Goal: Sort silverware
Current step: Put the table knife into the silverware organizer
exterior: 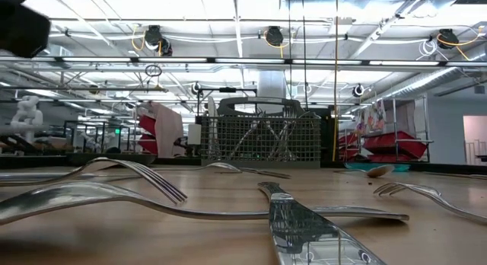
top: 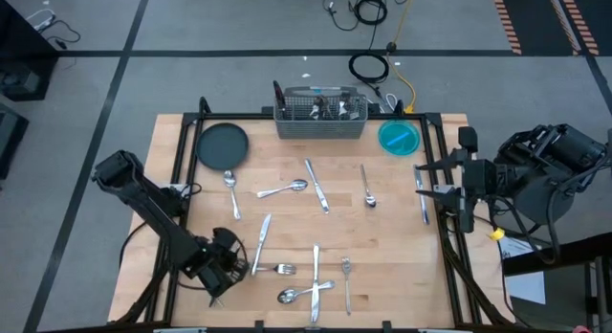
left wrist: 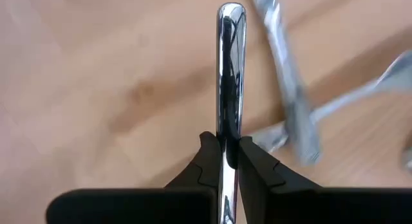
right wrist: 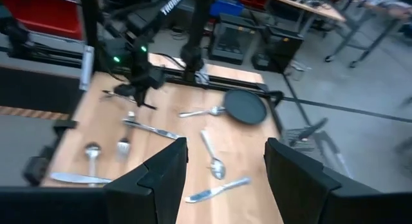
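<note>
Silverware lies scattered over the wooden table: spoons (top: 287, 189), knives (top: 260, 242) and forks (top: 346, 280). My left gripper (top: 228, 268) is at the near left, pointing steeply down, shut on one slim shiny piece (left wrist: 230, 69). Whether that piece is a fork, spoon or knife cannot be told, because its other end is hidden under the gripper. My right gripper (right wrist: 225, 159) waits high over the table's right edge, open, with nothing between its fingers. The grey wire-mesh caddy (top: 320, 118) stands at the far edge with several pieces upright in it. My left gripper pinches the piece's handle (left wrist: 230, 130) between its two fingers, which come from above, pointing steeply down. The handle runs on beyond the fingertips along the line of the fingers, ending in a rounded tip (left wrist: 230, 11). That tip stands off the table.
A dark round plate (top: 222, 144) sits at the far left and a blue bowl (top: 399, 137) at the far right. A fork (top: 282, 269) and a knife lie close to my left gripper. Forks (exterior: 137, 174) and a knife (exterior: 304, 227) fill the low view's foreground.
</note>
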`<state>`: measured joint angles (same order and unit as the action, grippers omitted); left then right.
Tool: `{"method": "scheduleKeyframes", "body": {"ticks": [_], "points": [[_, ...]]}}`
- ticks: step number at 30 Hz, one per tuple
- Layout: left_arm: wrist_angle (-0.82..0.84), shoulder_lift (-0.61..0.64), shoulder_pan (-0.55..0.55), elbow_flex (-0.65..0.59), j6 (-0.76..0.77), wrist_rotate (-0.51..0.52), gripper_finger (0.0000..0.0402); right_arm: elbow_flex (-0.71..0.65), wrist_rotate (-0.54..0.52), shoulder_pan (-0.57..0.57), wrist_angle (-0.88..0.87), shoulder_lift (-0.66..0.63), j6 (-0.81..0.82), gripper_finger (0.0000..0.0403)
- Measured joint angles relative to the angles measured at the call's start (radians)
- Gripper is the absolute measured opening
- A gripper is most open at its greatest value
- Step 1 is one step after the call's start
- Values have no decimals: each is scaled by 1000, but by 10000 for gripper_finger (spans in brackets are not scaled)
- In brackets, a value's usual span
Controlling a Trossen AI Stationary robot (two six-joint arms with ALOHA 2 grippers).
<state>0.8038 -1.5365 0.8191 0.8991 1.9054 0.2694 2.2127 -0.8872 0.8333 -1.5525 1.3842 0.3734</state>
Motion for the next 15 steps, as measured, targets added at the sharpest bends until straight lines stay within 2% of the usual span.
{"method": "scheduleKeyframes", "body": {"ticks": [4,7,11,15], "points": [[39,76,-16,7,1,84,31,0,-48,0,-18,-3,3,196],[133,127,-35,52,0,188,31,0,-57,0,-18,-8,-1,196],[278,185,-71,135,-18,397,31,0,-58,0,-18,-24,-3,196],[326,240,-149,212,-174,625,31,0,-58,0,-19,-35,4,196]]}}
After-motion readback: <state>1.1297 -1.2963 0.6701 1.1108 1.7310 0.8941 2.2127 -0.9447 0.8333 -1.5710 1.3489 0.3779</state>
